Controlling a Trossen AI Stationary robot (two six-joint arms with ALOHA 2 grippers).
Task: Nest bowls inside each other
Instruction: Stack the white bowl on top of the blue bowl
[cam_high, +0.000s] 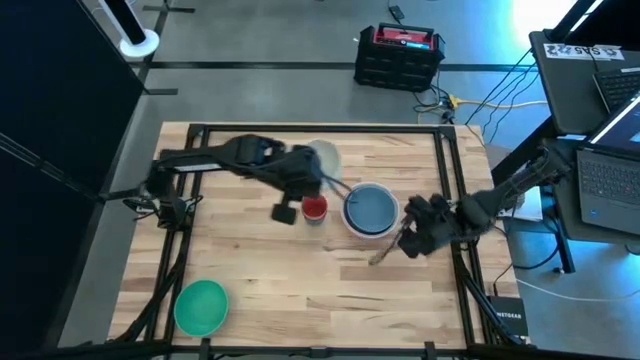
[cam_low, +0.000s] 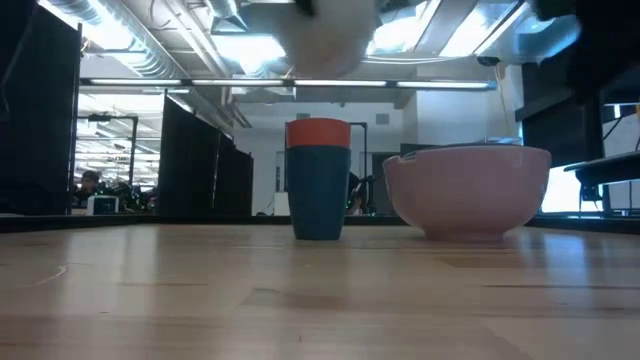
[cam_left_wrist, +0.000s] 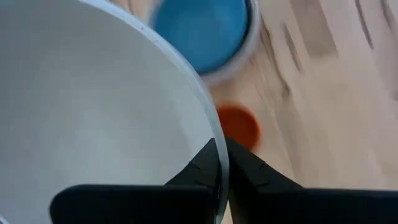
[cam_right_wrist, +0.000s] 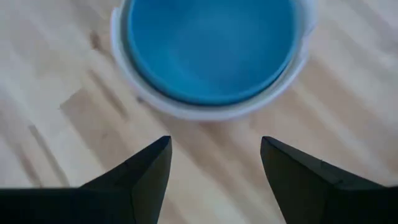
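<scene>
Your left claw (cam_left_wrist: 222, 163) is clenched on the rim of the grey-white bowl (cam_left_wrist: 93, 106), one finger inside & one outside, holding it up off the tabletop (cam_high: 300, 290) near the back-middle. Just beside it stands the small red cup (cam_high: 314, 208), nested in the dark blue cup (cam_low: 319, 195). The light blue bowl (cam_right_wrist: 211, 46) sits inside the white bowl (cam_right_wrist: 205, 111) at centre-right. Your right claw (cam_right_wrist: 214, 165) is released, fingers wide apart, hovering near that pair. The green bowl (cam_high: 201, 306) sits alone at the front-left corner.
</scene>
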